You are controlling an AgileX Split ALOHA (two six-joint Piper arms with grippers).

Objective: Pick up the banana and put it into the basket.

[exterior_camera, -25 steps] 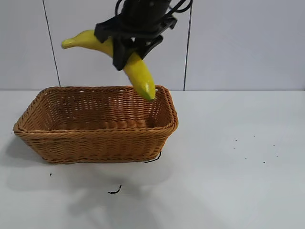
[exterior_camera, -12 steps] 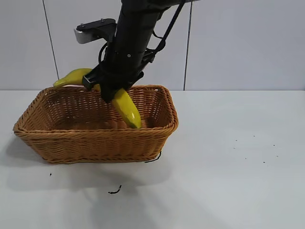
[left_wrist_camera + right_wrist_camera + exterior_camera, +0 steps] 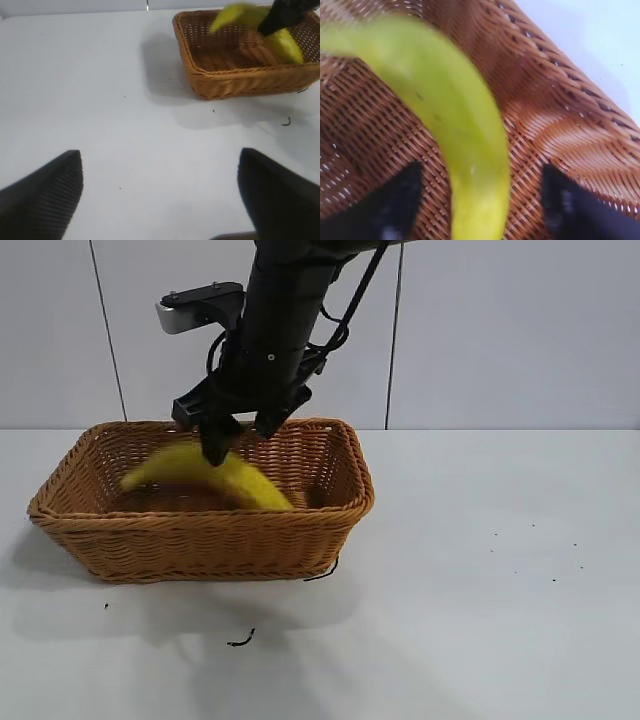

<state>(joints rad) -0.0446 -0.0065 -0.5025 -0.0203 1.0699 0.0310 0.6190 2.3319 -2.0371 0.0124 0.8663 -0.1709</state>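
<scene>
The task looks all but finished: the banana (image 3: 205, 476) is inside the basket (image 3: 330, 502), free of the right claw (image 3: 238, 438), whose fingers stand spread just above it with nothing between them. In the exterior view the fruit is smeared with motion blur, so I judge it is dropping or settling onto the woven floor rather than lying at rest; whether it already touches the bottom I cannot tell. What is left, as I read it, is only for the banana to come to rest and for the right arm to lift clear of the rim. The banana lies across the middle of the basket, one end pointing toward 9 o'clock and the other toward 4 o'clock near the front wall, well inside the braided rim. In the right wrist view it is a long, curved, bright yellow-green body with a few small dark specks, arching over the wicker between the two dark fingertips. The left claw (image 3: 160, 192) waits well away over the bare white desk (image 3: 500, 590), its fingers wide apart and empty, with the basket off toward 1 o'clock in its own view.
</scene>
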